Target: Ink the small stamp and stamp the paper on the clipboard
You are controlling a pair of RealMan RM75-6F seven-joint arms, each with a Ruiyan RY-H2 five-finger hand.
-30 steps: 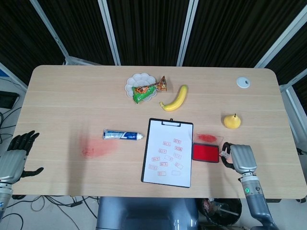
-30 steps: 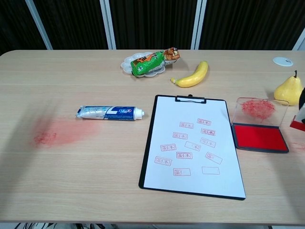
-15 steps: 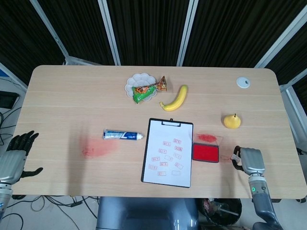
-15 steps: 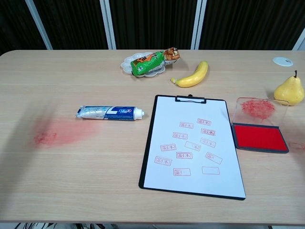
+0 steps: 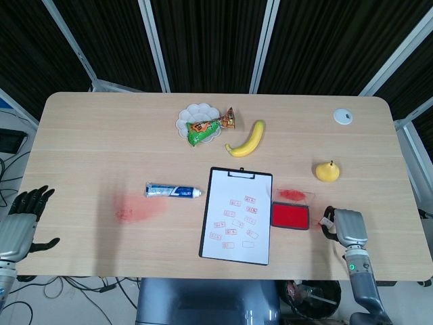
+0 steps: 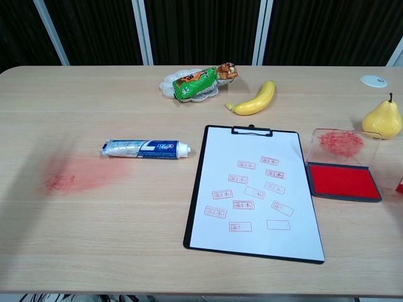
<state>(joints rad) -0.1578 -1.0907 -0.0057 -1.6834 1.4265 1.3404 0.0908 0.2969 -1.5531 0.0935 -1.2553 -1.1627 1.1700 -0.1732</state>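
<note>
The clipboard (image 5: 241,175) lies at the table's front middle, and its white paper (image 5: 233,188) carries several red stamp marks. Just right of it sits the open ink pad (image 5: 290,216), red face up, with its stained clear lid (image 5: 293,195) folded back. My right hand (image 5: 347,227) rests right of the pad near the front edge and holds the small stamp (image 5: 326,220) at its left side. In the chest view I see the paper (image 6: 252,151) and pad (image 6: 342,180), and only a red sliver of the stamp (image 6: 400,186) at the right edge. My left hand (image 5: 20,222) hangs open off the table's left edge.
A toothpaste tube (image 5: 173,191) lies left of the clipboard, beside a red ink smear (image 5: 137,208) on the tabletop. Behind the clipboard are a banana (image 5: 247,139) and a white dish (image 5: 191,112) with a green snack pack (image 5: 205,128). A pear (image 5: 327,171) stands behind the pad, and a white disc (image 5: 343,116) sits at the far right.
My right hand with the stamp drew back from the ink pad toward the front right, nearly leaving the chest view, then eased slightly left. The left hand barely moved.
</note>
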